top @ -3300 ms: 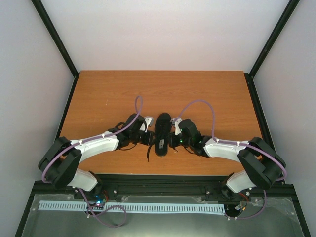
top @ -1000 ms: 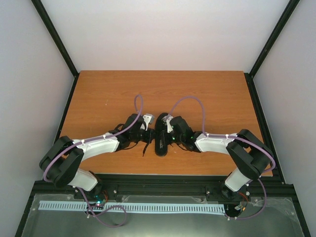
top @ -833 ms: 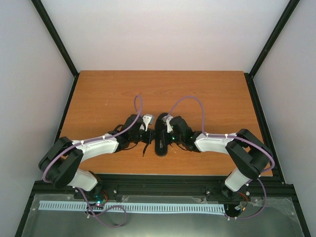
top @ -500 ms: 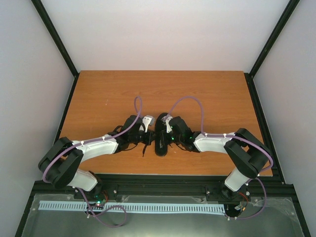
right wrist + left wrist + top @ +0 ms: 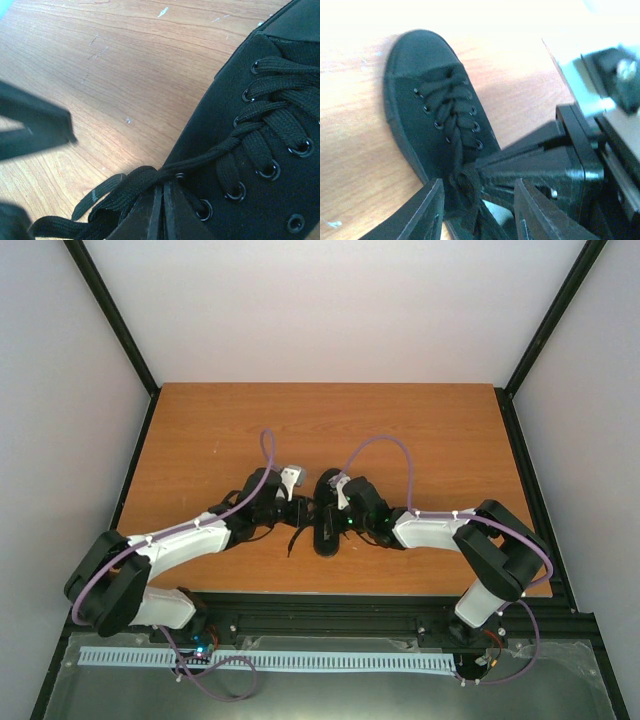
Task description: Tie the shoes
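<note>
Left wrist — laces [image 5: 451, 112] across black sneaker [image 5: 412, 60]

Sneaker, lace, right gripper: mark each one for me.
black sneaker [image 5: 417, 60]: left wrist view, toe cap.
lace [image 5: 210, 152]: right wrist view, taut strand over the upper.
right gripper [image 5: 163, 195]: right wrist view, between closed fingertips.

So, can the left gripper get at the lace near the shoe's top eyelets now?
Probably yes: the left gripper stands open with the lace between its fingers. The right gripper, shut on that lace, crowds the spot.
</note>
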Robot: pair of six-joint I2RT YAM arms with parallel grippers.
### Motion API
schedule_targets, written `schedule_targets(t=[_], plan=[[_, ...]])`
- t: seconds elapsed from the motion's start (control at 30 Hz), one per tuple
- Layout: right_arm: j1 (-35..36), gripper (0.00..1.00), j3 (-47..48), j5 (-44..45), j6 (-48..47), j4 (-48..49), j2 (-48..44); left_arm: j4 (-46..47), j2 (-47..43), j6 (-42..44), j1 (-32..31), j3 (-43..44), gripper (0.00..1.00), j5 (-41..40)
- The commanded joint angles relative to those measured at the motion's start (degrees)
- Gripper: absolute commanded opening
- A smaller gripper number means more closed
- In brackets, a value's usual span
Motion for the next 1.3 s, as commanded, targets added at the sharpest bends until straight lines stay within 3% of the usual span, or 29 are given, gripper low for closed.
schedule_targets(t=[0.0, 0.2, 0.5, 1.27], plan=[[0.22, 0.03, -1.03, 1.72, 0.59, 1.49, -0.09, -5.49, -0.66, -1.95, 3.18, 4.52, 0.42, -3.19], [0.22, 0.03, -1.14, 1.61, 0.48, 1.46, -0.30, -9.32, 5.50, -2.29, 7.92, 7.03, 0.40, 2.93], [0.13, 0.03, -1.14, 1.54, 0.44, 1.62, -0.53, -7.15, 10.54, 2.04, 8.07, 8.49, 0.39, 13.11], [0.15, 0.03, -0.19, 1.29, 0.20, 1.07, 0.42, -2.07, 11.54, 0.13, 8.07, 6.64, 0.35, 16.94]])
